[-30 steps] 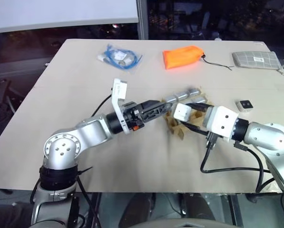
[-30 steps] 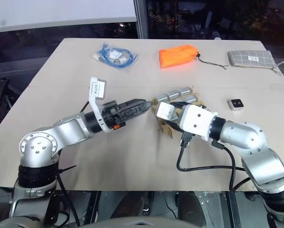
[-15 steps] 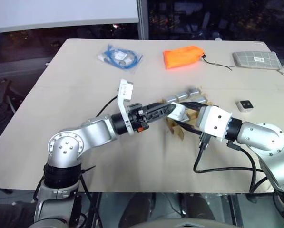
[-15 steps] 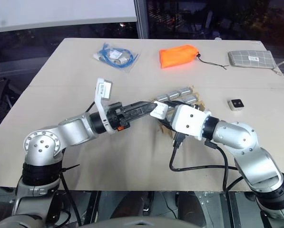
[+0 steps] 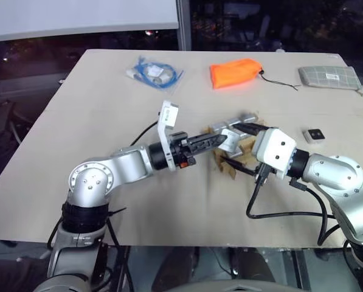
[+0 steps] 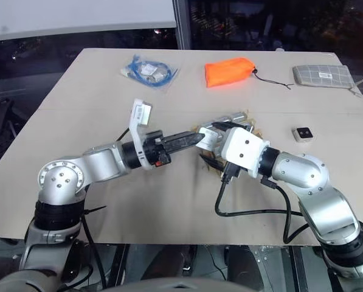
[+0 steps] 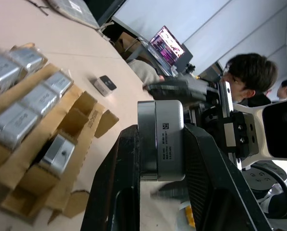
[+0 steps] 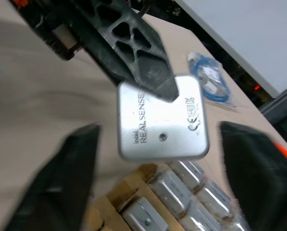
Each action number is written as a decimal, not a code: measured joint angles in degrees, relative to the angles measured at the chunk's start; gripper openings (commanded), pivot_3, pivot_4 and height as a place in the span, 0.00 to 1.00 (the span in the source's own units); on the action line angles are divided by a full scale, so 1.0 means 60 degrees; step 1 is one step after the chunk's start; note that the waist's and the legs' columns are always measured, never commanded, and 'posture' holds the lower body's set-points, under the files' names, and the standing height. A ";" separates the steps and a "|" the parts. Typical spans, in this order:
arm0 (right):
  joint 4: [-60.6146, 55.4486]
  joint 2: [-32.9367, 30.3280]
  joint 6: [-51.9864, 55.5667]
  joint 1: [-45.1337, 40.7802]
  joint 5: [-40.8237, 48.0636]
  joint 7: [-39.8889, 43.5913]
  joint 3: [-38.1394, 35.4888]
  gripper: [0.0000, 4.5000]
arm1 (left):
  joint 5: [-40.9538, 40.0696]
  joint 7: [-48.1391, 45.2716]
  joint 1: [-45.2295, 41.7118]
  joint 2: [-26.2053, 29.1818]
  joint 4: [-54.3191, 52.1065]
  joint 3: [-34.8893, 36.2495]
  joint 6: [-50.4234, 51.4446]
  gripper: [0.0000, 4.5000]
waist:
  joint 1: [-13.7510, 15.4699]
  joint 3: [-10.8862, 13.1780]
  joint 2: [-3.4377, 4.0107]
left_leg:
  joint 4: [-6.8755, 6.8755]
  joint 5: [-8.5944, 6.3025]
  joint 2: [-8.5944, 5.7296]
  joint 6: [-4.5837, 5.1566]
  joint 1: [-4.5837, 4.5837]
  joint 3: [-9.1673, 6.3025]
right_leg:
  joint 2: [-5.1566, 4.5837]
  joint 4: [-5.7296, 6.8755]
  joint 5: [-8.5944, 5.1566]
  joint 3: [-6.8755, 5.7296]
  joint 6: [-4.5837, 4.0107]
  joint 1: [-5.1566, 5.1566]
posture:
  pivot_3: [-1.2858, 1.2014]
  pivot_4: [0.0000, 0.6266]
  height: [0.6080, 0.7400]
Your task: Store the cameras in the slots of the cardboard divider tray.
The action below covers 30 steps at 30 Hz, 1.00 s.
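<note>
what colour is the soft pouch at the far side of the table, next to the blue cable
Bright orange. The pouch shows best in the left eye view.

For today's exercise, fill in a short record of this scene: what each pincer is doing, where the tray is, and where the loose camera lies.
left pincer: shut on a camera, held above the table
right pincer: open, either side of that camera, not gripping
cardboard divider tray: mid-table below both pincers, several slots filled
loose camera: flat on the table, to the right of the tray
</note>
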 measured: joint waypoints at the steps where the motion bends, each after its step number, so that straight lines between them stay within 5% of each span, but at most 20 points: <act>1: -0.0192 -0.0066 0.0184 0.0524 0.0206 -0.0001 -0.0519 0.99 | 0.0398 -0.0317 -0.0382 0.0000 0.0266 -0.0134 0.0002 0.15 | 0.0069 0.0003 -0.0006 | 0.0001 0.0000 -0.0008 0.0000 -0.0006 -0.0012 | -0.0005 0.0000 0.0000 -0.0013 0.0000 0.0002 | 0.52 0.24 1.00; 7: -0.1126 -0.0213 0.0954 0.2680 0.0826 -0.0177 -0.3284 0.99 | 0.3981 -0.2753 -0.2117 0.0016 0.1790 -0.1819 -0.0860 0.15 | 0.0043 0.0002 -0.0007 | -0.0004 0.0001 -0.0019 0.0001 -0.0002 -0.0003 | -0.0008 -0.0003 0.0000 -0.0001 0.0001 0.0005 | 0.52 0.24 1.00; 15: -0.2298 0.0431 0.1234 0.5073 0.1063 -0.0664 -0.4833 0.99 | 0.8178 -0.5975 -0.4612 -0.1121 0.5069 -0.4587 -0.2528 0.15 | 0.0007 0.0006 -0.0011 | -0.0004 0.0000 -0.0019 0.0004 -0.0005 0.0000 | -0.0006 -0.0008 -0.0003 -0.0002 0.0007 0.0006 | 0.52 0.24 1.00; 30: -0.2477 0.0658 0.0088 0.6995 0.1692 -0.1609 -0.5351 0.99 | 1.2051 -0.8183 -0.6085 -0.2947 0.8779 -0.5312 -0.4877 0.15 | -0.0032 0.0011 -0.0020 | 0.0007 -0.0023 -0.0012 0.0044 -0.0002 -0.0006 | -0.0006 -0.0005 -0.0008 -0.0008 0.0017 0.0018 | 0.52 0.24 1.00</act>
